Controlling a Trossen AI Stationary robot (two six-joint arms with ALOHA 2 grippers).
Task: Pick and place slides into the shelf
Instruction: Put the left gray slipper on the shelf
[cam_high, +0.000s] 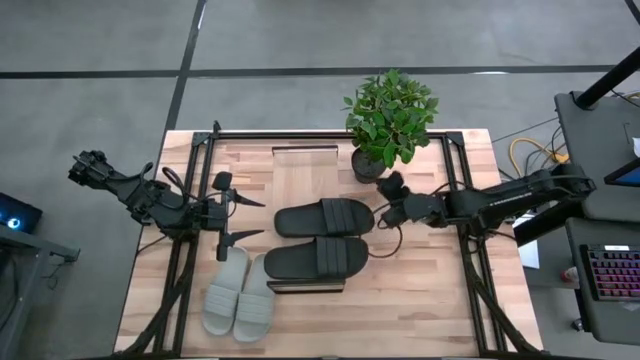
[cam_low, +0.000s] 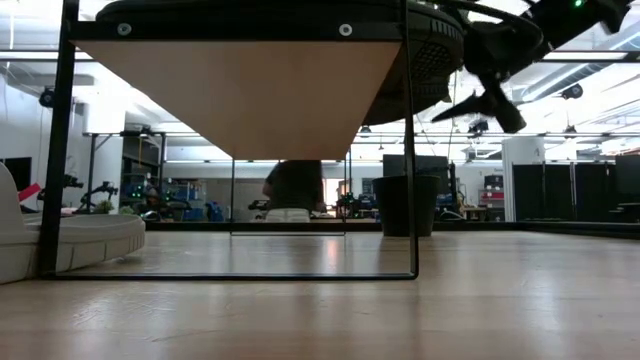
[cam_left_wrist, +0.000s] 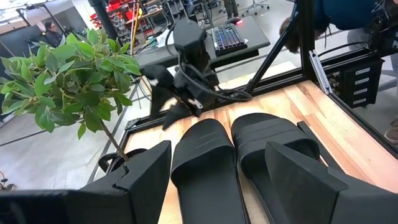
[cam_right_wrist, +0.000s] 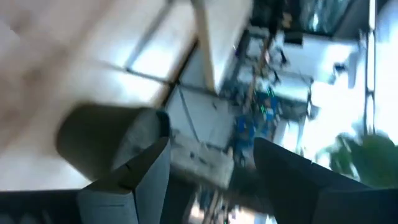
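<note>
Two black slides (cam_high: 323, 217) (cam_high: 318, 258) lie side by side on the shelf (cam_high: 305, 165), whose light plank runs across the middle of the tabletop (cam_high: 440, 300); they cover its near half, with bare plank showing beyond them toward the plant. Left wrist view shows the same dark pair (cam_left_wrist: 205, 168) (cam_left_wrist: 273, 149) parallel, straps up. Pale grey pair (cam_high: 239, 296) sits on the tabletop just left of the shelf's near end, the two touching along their sides, toes pointing toward the front edge. Low view: one grey slide (cam_low: 60, 240) at the shelf's dark end rail, plank underside overhead.

Left pincer (cam_high: 238, 216) hovers beside the black slides' left ends, fingers spread wide, nothing between them; the grey pair is just below it in the high view. Right pincer (cam_high: 383, 208) is in the air between the right end of the farther black slide and the plant pot, clear of the slide. Right wrist view shows its fingers (cam_right_wrist: 134, 168) parted, scene too smeared to read.

Potted plant (cam_high: 388, 120) stands at the tabletop's far edge, right of the shelf. Keyboard (cam_high: 612, 275) on a side desk at right
</note>
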